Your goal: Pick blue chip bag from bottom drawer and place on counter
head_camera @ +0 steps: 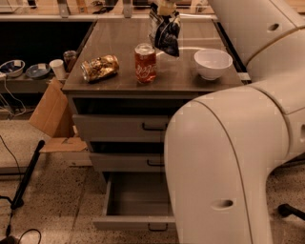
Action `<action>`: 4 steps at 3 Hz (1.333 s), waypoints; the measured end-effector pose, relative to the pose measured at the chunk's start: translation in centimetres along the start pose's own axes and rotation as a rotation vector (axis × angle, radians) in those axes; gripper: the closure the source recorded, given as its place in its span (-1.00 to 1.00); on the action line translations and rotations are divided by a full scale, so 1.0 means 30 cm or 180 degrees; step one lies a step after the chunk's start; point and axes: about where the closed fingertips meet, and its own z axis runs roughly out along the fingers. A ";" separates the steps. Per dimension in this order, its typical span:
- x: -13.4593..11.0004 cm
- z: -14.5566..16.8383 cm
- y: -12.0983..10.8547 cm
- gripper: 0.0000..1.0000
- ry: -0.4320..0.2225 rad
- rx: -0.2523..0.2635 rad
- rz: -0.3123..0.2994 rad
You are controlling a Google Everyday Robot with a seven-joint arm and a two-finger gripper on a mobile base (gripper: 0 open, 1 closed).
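Note:
The blue chip bag (166, 32) hangs upright over the back middle of the counter (119, 45), its lower end at or just above the surface, behind the red can. My gripper (164, 8) is at the top edge of the view, shut on the top of the bag. The bottom drawer (136, 199) is pulled open and its visible inside is empty. My arm's large white elbow (224, 167) covers the drawer's right part.
On the counter stand a red soda can (145, 62), a golden-brown can lying on its side at the left and a white bowl (212, 63) at the right. The two upper drawers (121, 127) are closed. A cardboard box (50, 112) leans left of the cabinet.

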 end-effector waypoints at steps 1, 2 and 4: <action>0.027 0.021 0.006 1.00 0.0036 -0.0030 0.0054; 0.048 0.034 0.000 1.00 0.0078 -0.0025 0.0090; 0.063 0.073 -0.012 1.00 0.0198 -0.0055 0.0103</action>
